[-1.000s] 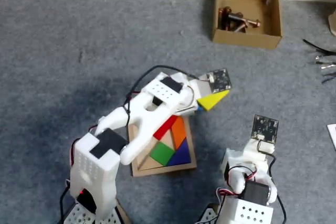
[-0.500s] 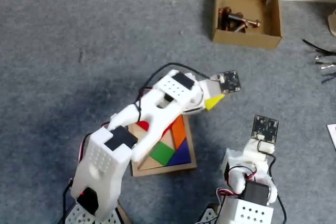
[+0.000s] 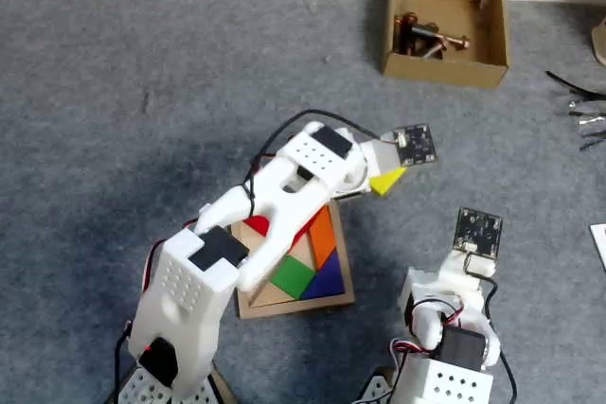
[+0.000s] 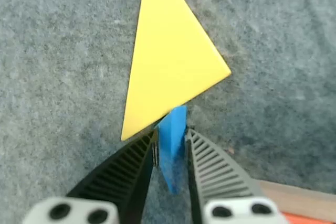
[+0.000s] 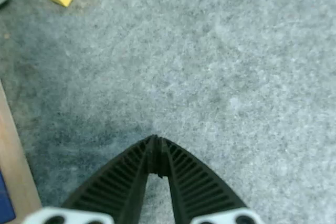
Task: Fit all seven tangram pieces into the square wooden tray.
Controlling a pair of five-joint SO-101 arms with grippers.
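Swung slightly outward from the wooden tray (image 3: 295,306), left hand (image 4: 171,135) pinches a blue piece (image 4: 171,163) touching the yellow triangle (image 4: 168,61); right hand (image 5: 157,145) closed, empty.

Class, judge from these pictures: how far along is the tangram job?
Done: red piece, orange piece, green square and dark blue triangle lie in the wooden tray; the left arm hides part of it. In hand: the left claw pinches a blue piece outside the tray. Left: that piece and the yellow triangle beside it. The right claw is shut, empty.
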